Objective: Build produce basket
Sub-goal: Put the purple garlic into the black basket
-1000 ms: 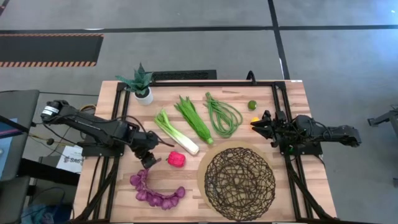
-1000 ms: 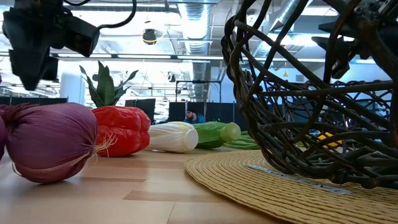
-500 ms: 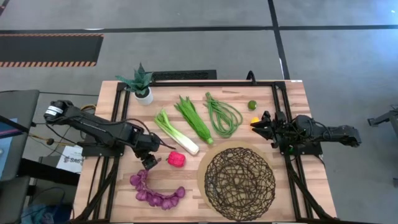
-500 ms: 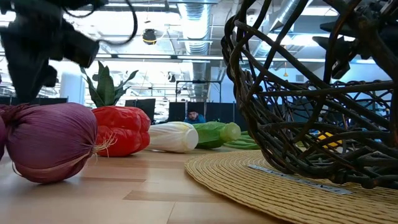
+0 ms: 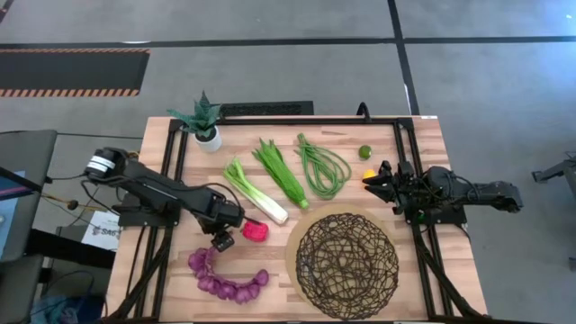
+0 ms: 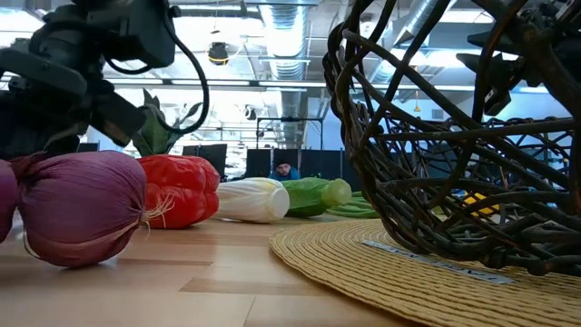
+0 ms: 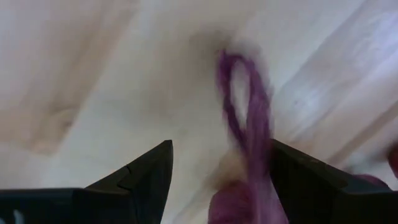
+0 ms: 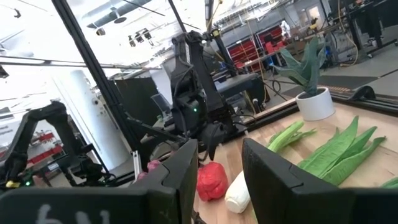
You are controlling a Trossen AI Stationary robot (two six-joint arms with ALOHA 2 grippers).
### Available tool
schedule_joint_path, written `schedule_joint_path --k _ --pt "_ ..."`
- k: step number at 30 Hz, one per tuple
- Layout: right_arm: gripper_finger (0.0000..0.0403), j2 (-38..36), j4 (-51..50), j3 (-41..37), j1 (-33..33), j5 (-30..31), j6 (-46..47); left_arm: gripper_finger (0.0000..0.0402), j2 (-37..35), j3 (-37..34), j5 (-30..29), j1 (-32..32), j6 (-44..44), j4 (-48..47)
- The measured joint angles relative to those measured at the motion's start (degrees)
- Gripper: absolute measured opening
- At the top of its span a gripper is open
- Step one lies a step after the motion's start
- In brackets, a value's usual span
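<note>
Since a second ago, the left gripper has swung right and nearer, and now hangs with fingers apart over the stem loop of the purple onion string, just left of the red pepper. Right of them, the woven wire basket sits on its straw mat. At the lemon, the right gripper stands partly parted. Writing on the paper at the left table edge is partly legible.

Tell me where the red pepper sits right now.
In the high view the red pepper lies left of the basket, just below the leek's white end, with the open left gripper right beside it.
</note>
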Motion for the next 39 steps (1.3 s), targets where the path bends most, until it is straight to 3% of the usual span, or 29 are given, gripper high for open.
schedule_joint_path --k 12,19,24,28,34,39 --pt "0.0146 0.0 -0.2 0.0 0.0 0.0 0.0 0.0240 0.7 0.0 2.9 -0.5 -2.8 1.1" --pt "0.0141 0.0 -1.2 0.0 0.0 0.0 0.0 0.0239 0.6 0.0 7.3 -4.6 -7.8 -0.9" --pt "0.0142 0.0 -1.6 0.0 0.0 0.0 0.0 0.0229 0.6 0.0 4.6 -7.3 -10.4 -1.0" --pt "0.0143 0.0 -1.6 0.0 0.0 0.0 0.0 0.0173 0.6 0.0 2.5 -8.7 -11.4 -0.9" --pt "0.0138 0.0 -1.6 0.0 0.0 0.1 0.0 0.0019 0.6 0.5 2.3 -9.6 -11.4 -0.9" --pt "0.0131 0.0 -1.5 0.0 0.0 0.1 0.0 0.0006 0.6 4.3 -3.0 -9.7 -9.5 -0.9"
